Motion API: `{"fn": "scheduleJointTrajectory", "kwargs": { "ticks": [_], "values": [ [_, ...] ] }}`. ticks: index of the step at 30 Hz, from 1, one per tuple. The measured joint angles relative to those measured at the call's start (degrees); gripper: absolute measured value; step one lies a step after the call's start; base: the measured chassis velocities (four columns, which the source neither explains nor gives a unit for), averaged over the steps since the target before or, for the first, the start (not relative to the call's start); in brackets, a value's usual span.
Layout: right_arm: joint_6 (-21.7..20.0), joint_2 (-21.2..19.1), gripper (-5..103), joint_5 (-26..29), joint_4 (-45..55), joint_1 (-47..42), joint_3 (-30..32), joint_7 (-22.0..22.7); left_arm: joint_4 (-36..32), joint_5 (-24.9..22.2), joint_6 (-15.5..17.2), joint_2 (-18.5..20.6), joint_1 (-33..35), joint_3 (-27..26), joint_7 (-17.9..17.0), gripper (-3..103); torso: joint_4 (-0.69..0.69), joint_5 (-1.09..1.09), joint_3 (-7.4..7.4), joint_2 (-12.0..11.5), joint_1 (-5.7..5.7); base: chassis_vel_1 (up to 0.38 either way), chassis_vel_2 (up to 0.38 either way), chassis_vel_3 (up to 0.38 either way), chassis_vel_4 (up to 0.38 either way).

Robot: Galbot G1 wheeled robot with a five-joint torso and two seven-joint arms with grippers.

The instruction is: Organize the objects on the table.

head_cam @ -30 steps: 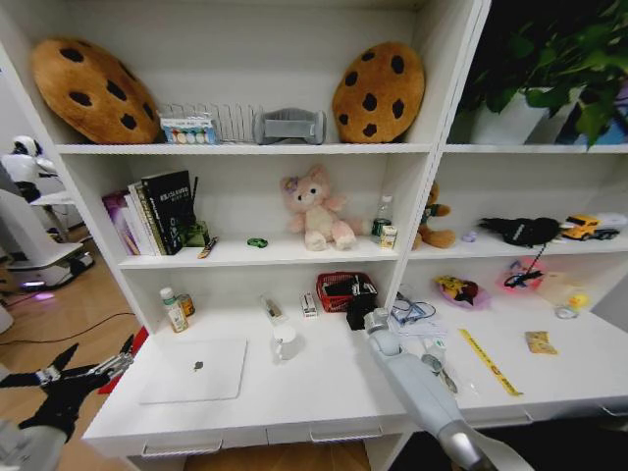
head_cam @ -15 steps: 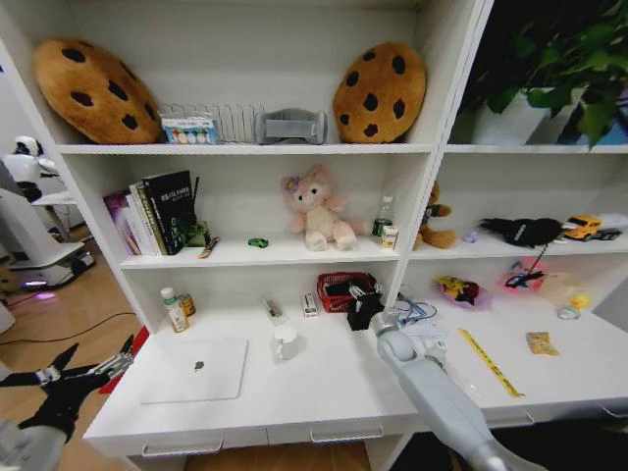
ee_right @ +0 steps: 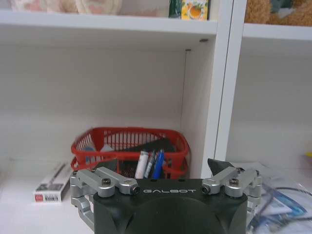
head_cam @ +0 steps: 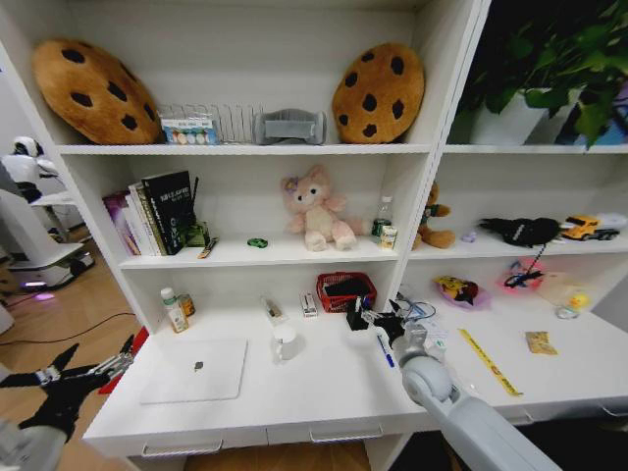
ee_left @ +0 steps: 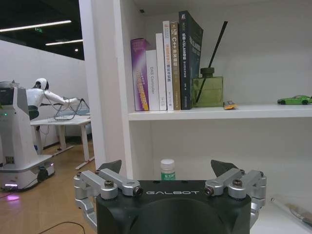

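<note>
Two cookie cushions lean at the ends of the top shelf in the upper part of the frame, with a wire rack and a grey holder between them. At centre, a pink plush sits on the middle shelf, with books at the left and a brown plush to the right. A potted plant fills the upper right corner, and a yellow toy truck and a black pouch lie on the shelf below it.
</note>
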Motion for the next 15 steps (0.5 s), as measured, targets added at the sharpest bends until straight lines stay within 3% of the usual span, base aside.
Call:
{"fn": "scheduleJointTrajectory", "kwargs": {
  "ticks": [3,5,8,15],
  "values": [
    [-2.1,0.2,100,1.2,-0.6,-2.2,1.1,-2.3,0.0,0.0,0.0,0.0,0.0,0.0,0.0,100,0.0,0.0,0.0,0.0,0.0,0.0,0.0,0.0,0.0],
    [-3.6,0.2,100,3.2,-2.5,-2.5,1.7,-6.3,0.0,0.0,0.0,0.0,0.0,0.0,0.0,100,0.0,-0.01,0.0,0.0,0.0,0.0,0.0,0.0,0.0],
    [-4.6,0.9,100,5.1,-5.2,-1.3,1.8,-7.9,0.0,0.0,0.0,0.0,0.0,0.0,0.0,100,0.0,-0.01,0.01,0.0,0.0,0.0,0.0,0.0,0.0],
    [-6.6,2.3,100,5.6,-8.9,1.0,1.4,-5.8,0.0,0.0,0.0,0.0,0.0,0.0,0.0,100,0.01,-0.01,0.01,0.0,0.02,0.0,0.0,0.0,0.0]
  ]
}}
